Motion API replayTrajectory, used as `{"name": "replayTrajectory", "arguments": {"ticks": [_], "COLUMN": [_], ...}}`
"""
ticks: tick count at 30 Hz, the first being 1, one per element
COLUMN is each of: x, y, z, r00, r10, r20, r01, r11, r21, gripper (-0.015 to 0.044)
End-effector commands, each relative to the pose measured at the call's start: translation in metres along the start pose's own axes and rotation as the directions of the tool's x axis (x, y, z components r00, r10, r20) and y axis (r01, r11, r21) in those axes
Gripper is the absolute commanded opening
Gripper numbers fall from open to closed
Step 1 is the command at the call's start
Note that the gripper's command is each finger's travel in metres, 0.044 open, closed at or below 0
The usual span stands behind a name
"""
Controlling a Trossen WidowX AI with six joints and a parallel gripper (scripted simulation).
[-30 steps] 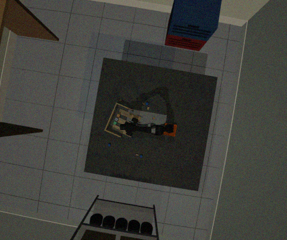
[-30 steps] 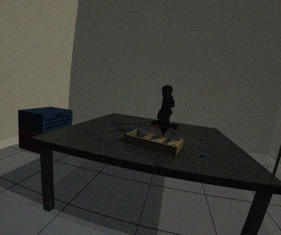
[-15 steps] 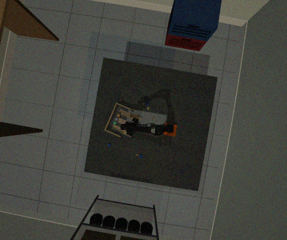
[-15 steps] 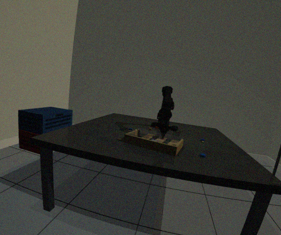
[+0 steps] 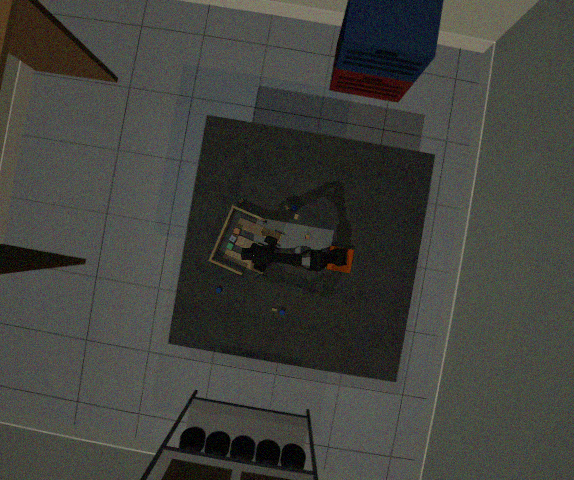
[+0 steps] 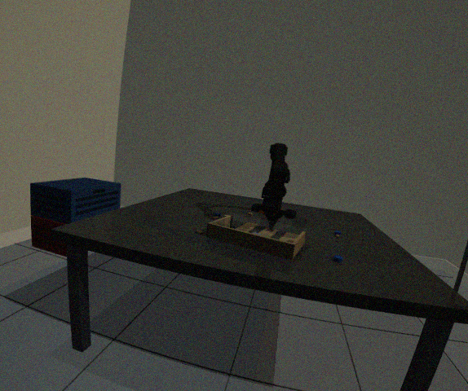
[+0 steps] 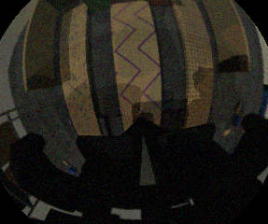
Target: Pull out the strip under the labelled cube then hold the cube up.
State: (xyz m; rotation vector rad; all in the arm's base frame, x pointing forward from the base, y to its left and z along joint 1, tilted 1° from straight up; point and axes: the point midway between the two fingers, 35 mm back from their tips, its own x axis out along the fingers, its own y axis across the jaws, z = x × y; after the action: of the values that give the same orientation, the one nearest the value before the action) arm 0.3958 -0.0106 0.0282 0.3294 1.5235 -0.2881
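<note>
Labelled cube (image 5: 232, 238) appears to be the pale one in the top view, between a green cube (image 5: 230, 246) (image 7: 97, 4) and an orange cube (image 5: 236, 231); its marking is too small and dark to read there. All three sit in a row inside the open-ended wooden tray (image 5: 221, 233) (image 6: 247, 239) (image 7: 40, 47), near its closed far side. The middle strip, a zigzag-patterned strip (image 5: 245, 241) (image 7: 134, 47), lines up with that pale cube, though their contact is hard to make out. In the wrist view it lies between a speckled strip (image 7: 79, 70) and a grid-patterned strip (image 7: 198, 61), with dark gaps on either side. The gripper (image 5: 246, 254) (image 6: 271, 227) (image 7: 141, 121) points down at the tray, its fingertips together over the near part of the zigzag strip, with nothing visibly pinched between them; whether the tips touch the strip cannot be told. The black arm (image 5: 290, 256) (image 6: 275, 181) reaches across from an orange base (image 5: 349, 260). On the dark table (image 5: 297, 335) (image 6: 162, 252), outside the tray, lie small blue pieces, one of them a blue piece (image 5: 218, 289) (image 6: 337, 258) well apart from the arm.
</note>
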Motion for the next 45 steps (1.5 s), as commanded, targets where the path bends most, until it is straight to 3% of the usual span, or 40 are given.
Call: {"name": "replayTrajectory", "arguments": {"ticks": [1, 45], "x": [0.001, 0.004], "y": [-0.001, 0.0], "z": [0.0, -0.009], "r00": [1.0, 1.0], "r10": [-0.004, -0.004], "r20": [0.002, 0.001], "r01": [0.004, 0.004], "r11": [1.0, 1.0], "r21": [0.003, 0.003], "gripper": [0.0, 0.0]}}
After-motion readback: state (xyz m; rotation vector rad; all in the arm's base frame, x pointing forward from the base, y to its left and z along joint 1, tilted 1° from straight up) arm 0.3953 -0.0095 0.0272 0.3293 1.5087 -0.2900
